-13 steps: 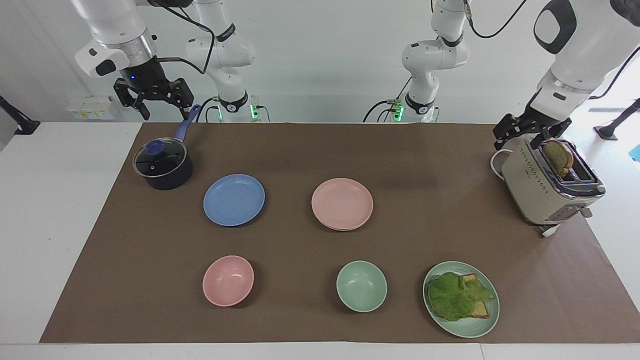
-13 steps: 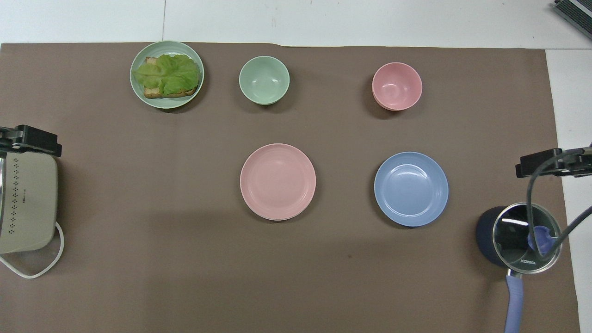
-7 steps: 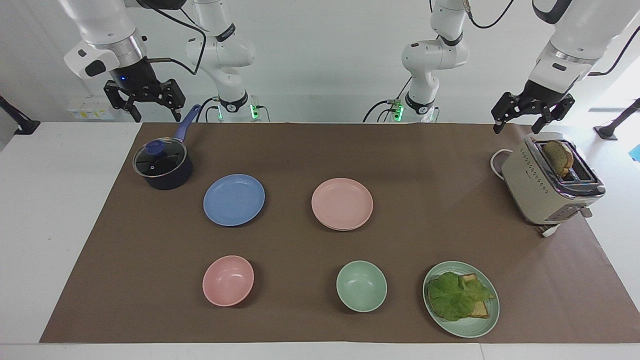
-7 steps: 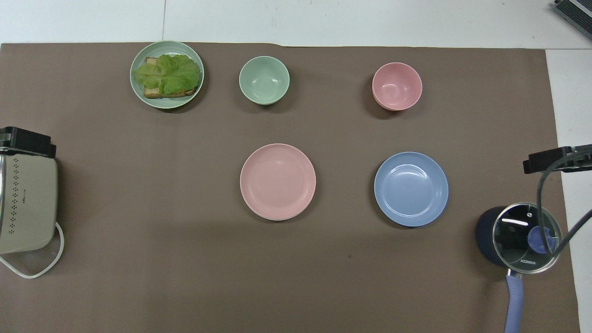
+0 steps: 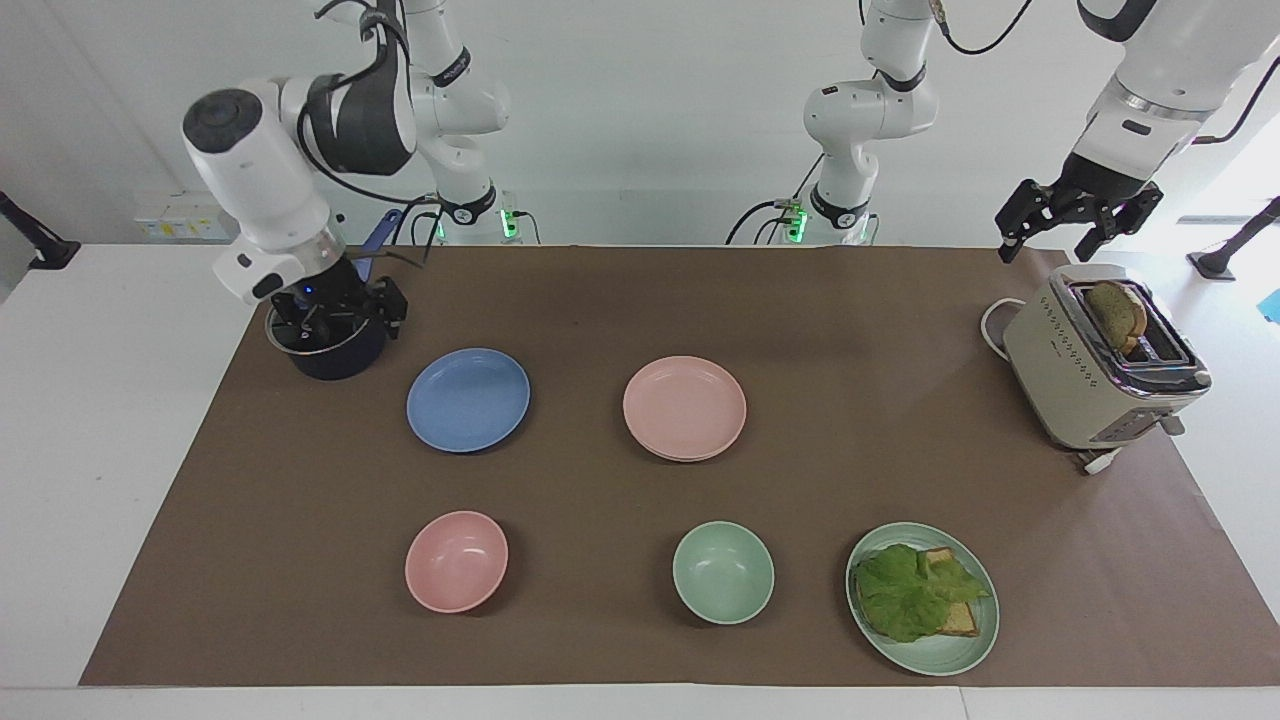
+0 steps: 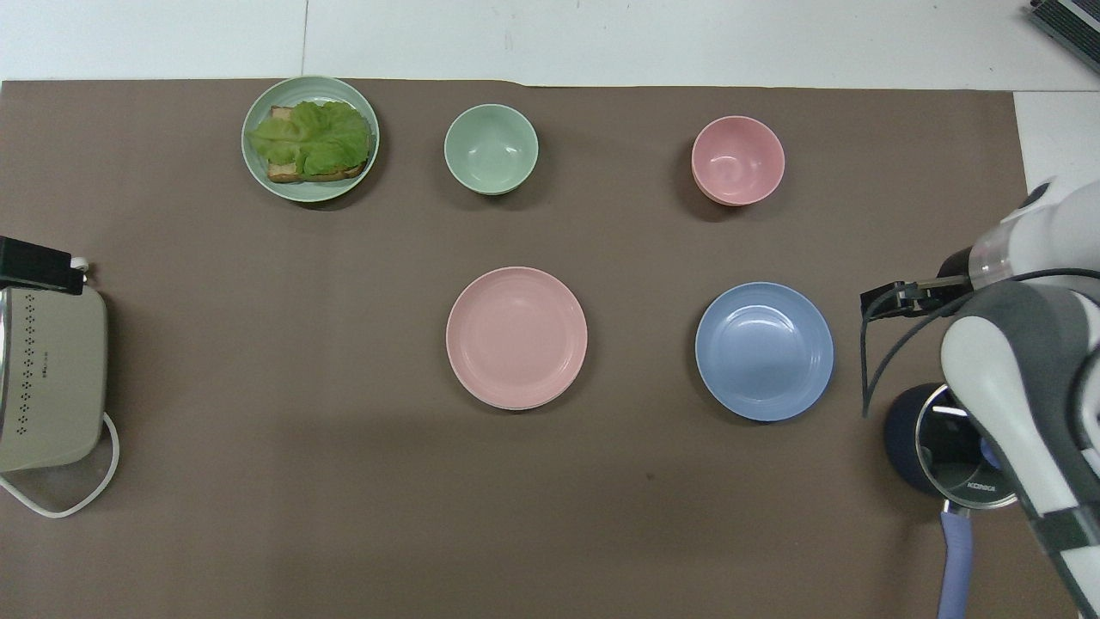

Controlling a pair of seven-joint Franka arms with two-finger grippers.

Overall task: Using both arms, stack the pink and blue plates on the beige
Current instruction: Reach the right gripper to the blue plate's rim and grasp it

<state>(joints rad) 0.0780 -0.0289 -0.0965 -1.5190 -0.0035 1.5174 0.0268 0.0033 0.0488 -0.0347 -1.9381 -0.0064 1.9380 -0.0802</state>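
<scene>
The blue plate (image 5: 468, 399) (image 6: 764, 351) lies bare on the brown mat. Beside it, toward the left arm's end, lies the pink plate (image 5: 685, 406) (image 6: 516, 335). It rests on the mat. My right gripper (image 5: 338, 320) (image 6: 894, 297) hangs open just over the lidded pot, beside the blue plate and touching neither. My left gripper (image 5: 1080, 215) (image 6: 34, 265) is open and empty, up in the air over the toaster.
A dark pot (image 5: 330, 355) with a glass lid and blue handle stands at the right arm's end. A beige toaster (image 5: 1100, 365) with bread is at the left arm's end. Farther out are a pink bowl (image 5: 456, 561), a green bowl (image 5: 723, 572) and a green plate (image 5: 922, 598) with lettuce toast.
The right arm has swung down from high above the table's edge to just over the pot, toward the blue plate. The left gripper has risen off the toaster. No plate has moved.
</scene>
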